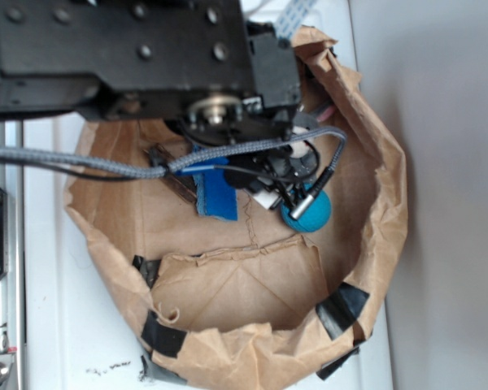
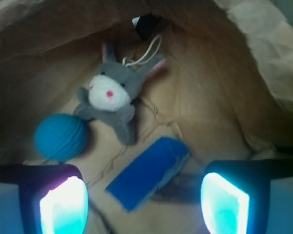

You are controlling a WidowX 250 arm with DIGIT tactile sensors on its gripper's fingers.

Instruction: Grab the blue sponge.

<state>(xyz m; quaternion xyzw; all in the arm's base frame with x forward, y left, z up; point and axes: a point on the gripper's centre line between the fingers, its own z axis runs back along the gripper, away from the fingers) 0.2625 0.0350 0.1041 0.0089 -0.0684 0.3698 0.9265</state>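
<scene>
The blue sponge [image 2: 147, 173] lies flat and slanted on the floor of a brown paper bag [image 2: 219, 92], its royal-blue face up and a paler foam edge on the right. My gripper [image 2: 144, 202] hovers over it, open, one glowing fingertip on each side and the sponge's near end between them, untouched. In the exterior view the sponge [image 1: 215, 195] shows below the arm, and the gripper [image 1: 264, 183] is largely hidden by cables and the arm body.
A grey plush donkey [image 2: 112, 97] lies beyond the sponge, with a teal ball [image 2: 61, 137] to its left [image 1: 307, 211]. A dark striped piece [image 1: 177, 183] sits beside the sponge. The bag's crumpled walls [image 1: 382, 187] ring everything, patched with black tape [image 1: 342, 309].
</scene>
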